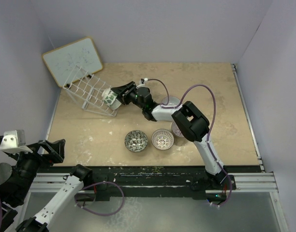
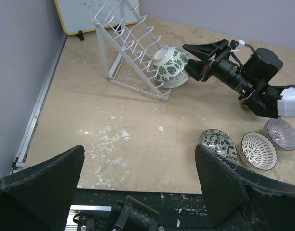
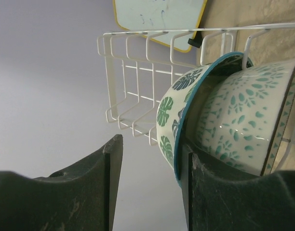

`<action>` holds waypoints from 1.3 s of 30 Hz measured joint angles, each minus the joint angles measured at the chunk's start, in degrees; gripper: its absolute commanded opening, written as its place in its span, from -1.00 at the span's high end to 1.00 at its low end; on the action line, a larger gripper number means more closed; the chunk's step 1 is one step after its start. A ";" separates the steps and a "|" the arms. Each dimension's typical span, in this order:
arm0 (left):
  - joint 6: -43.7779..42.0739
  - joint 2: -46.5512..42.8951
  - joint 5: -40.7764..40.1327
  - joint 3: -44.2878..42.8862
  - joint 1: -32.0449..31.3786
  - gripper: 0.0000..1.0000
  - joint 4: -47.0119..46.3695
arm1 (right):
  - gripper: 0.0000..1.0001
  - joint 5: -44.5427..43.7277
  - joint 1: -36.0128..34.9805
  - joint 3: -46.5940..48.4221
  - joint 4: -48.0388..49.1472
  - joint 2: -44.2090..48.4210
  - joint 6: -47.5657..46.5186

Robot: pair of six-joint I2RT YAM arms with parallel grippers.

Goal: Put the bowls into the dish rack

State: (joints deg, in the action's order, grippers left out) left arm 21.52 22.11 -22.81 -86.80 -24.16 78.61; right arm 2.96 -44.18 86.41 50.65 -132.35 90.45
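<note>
The white wire dish rack [image 1: 87,89] stands tilted at the far left, also in the left wrist view [image 2: 128,43] and the right wrist view [image 3: 133,72]. A green-white bowl [image 1: 109,96] [image 2: 169,65] [image 3: 224,120] leans on its side at the rack's right end. My right gripper [image 1: 118,94] [image 2: 186,57] [image 3: 153,147] is open, its fingers either side of the bowl's rim. On the table lie a black-white bowl [image 1: 136,140] [image 2: 217,143], a radial white bowl [image 1: 162,139] [image 2: 258,150] and a purple bowl [image 1: 177,129] [image 2: 281,134]. Another pale bowl [image 1: 170,101] shows behind the right arm. My left gripper [image 1: 34,145] [image 2: 140,163] is open and empty at the near left.
A wood-framed whiteboard [image 1: 73,60] [image 2: 85,14] leans on the wall behind the rack. White walls close the left, back and right sides. The right arm [image 1: 191,123] stretches across the table's middle, above the purple bowl.
</note>
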 measured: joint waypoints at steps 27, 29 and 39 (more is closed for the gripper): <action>1.53 -0.44 0.04 -1.46 -0.15 -0.98 0.35 | -0.06 1.62 0.48 -13.40 -7.06 14.58 -7.26; 1.53 -0.44 0.04 -1.73 -0.26 -0.98 0.37 | -0.10 1.40 0.55 -14.75 -9.88 17.75 -10.49; 1.57 -0.44 -0.28 -2.75 -0.50 -0.99 0.37 | -0.28 -3.65 0.68 -14.05 -37.29 34.53 -38.07</action>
State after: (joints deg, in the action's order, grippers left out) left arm 23.09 21.67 -23.09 -89.56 -24.67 78.98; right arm -0.69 -43.51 72.36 13.37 -97.82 52.38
